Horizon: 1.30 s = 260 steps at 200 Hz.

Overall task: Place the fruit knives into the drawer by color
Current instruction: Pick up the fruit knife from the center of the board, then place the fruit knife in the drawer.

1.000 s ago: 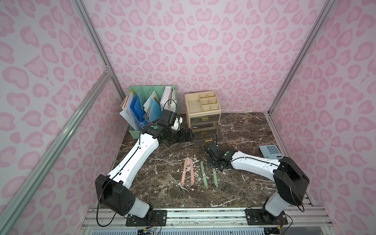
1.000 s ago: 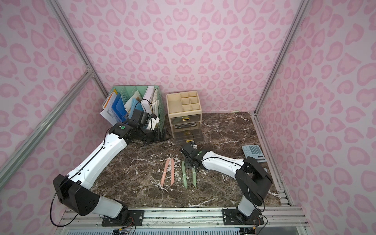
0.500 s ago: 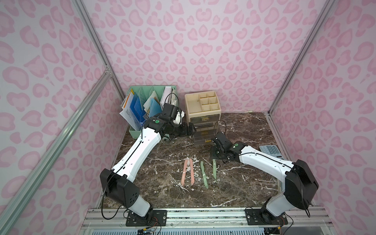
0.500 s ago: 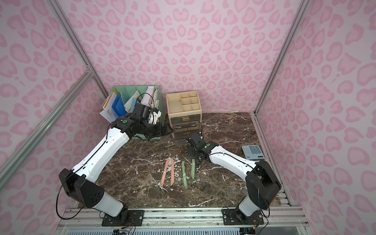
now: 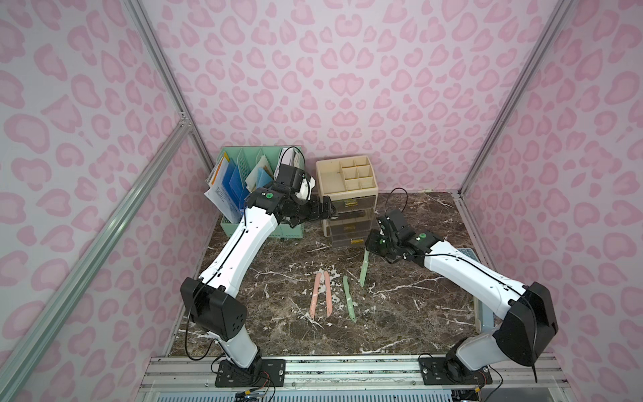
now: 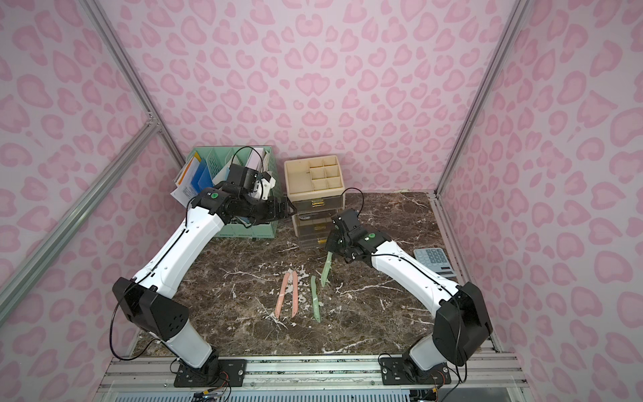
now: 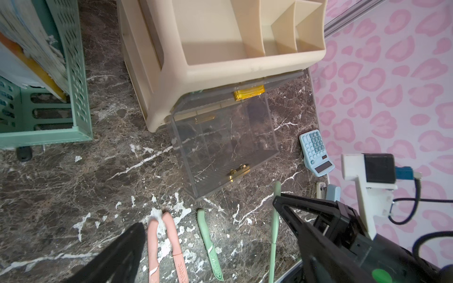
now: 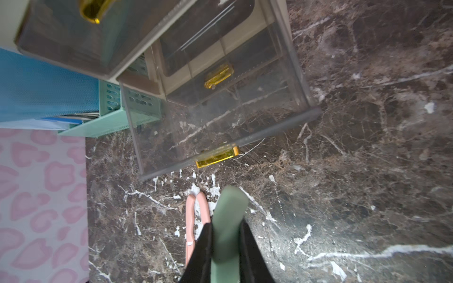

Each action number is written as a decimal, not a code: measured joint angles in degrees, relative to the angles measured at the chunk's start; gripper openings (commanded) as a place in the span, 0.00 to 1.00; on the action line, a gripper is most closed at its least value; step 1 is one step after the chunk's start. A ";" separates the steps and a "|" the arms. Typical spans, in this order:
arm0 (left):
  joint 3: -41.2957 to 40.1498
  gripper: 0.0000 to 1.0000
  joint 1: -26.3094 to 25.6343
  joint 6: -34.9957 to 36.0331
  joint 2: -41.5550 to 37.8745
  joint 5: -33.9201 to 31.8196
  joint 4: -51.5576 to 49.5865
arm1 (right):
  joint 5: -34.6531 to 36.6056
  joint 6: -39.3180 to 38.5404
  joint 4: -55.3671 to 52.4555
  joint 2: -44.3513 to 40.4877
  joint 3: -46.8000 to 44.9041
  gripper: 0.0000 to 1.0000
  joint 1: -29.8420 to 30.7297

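Hovering left of the drawer unit (image 5: 348, 181), the left gripper (image 5: 328, 209) has its jaws wide. In front of the unit lie two pink knives (image 5: 315, 296) and a green knife (image 5: 349, 299). Right of them, the right gripper (image 5: 370, 247) pinches a second green knife (image 5: 364, 269) before the unit's open bottom drawer (image 5: 350, 238).

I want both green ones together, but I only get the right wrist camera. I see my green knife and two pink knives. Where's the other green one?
Observer: The other green knife lies flat on the table, between the pink knives and your held green knife.
Child: Is the other arm holding something?
Observer: No, the left gripper is open and empty, up beside the drawer organizer.
Child: Anything near my arm?
Observer: A light blue calculator sits at the table edge beside the right arm.
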 measured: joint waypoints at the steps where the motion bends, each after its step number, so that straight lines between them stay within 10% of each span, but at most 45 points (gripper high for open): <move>1: 0.11 0.98 0.00 0.02 0.07 0.00 0.00 | -0.02 0.13 0.00 0.00 0.07 0.17 -0.04; 260: 16.15 0.98 3.69 0.33 13.97 5.03 1.46 | -5.09 30.45 10.03 17.68 16.68 0.21 -8.76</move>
